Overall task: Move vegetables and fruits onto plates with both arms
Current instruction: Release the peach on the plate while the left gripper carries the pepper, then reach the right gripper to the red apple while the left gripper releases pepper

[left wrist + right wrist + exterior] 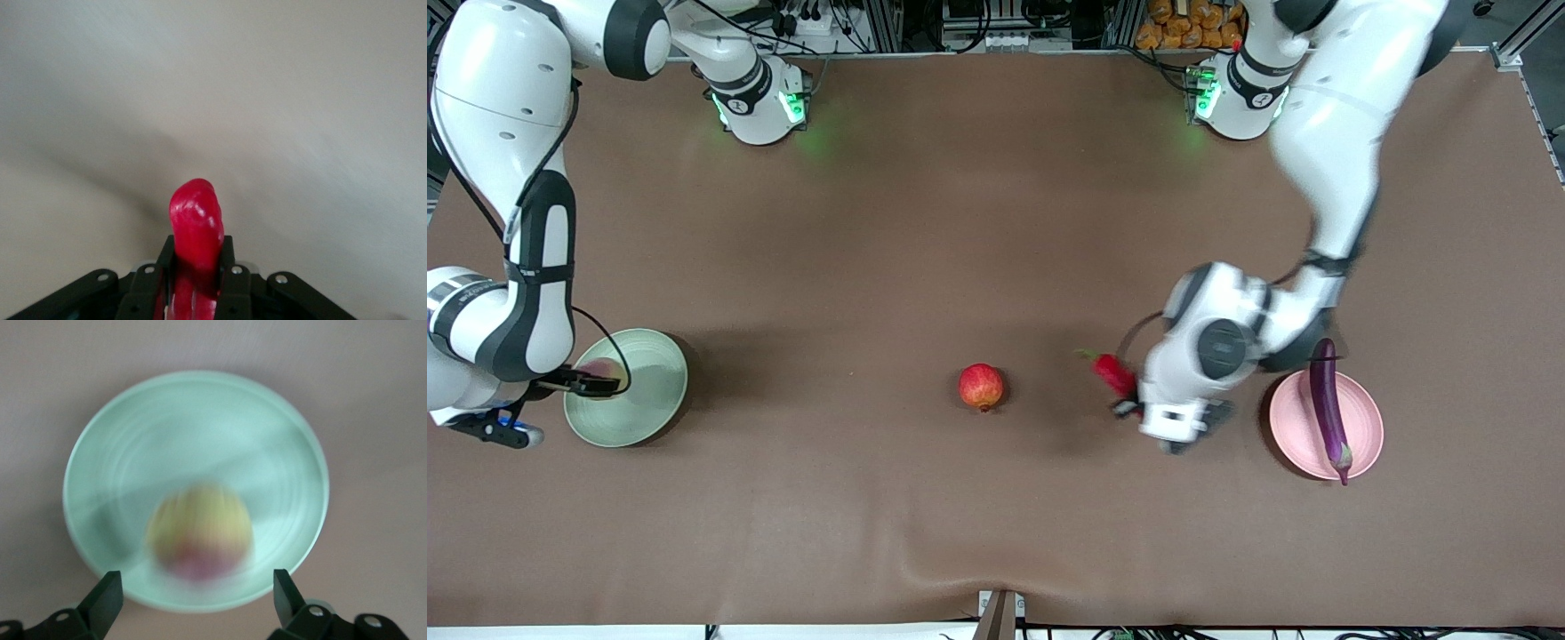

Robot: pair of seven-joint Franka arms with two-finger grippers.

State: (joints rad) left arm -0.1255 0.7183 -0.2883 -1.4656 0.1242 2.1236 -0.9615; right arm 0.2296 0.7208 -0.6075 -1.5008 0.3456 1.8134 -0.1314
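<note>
My left gripper (1129, 396) is shut on the red chili pepper (1113, 373), held over the brown table between the red apple-like fruit (982, 387) and the pale pink plate (1369, 427). In the left wrist view the chili (195, 227) sticks out between the fingers (230, 280). The purple eggplant (1327, 409) lies across the pink plate. My right gripper (591, 384) is open over the pale green plate (654, 391). The peach (199, 537) lies in that green plate (200, 427), partly hidden in the front view (600, 369).
The brown table cloth (960, 222) spreads between the plates. The arm bases (760, 102) stand along the table edge farthest from the front camera. A small mount (1000, 613) sits at the nearest edge.
</note>
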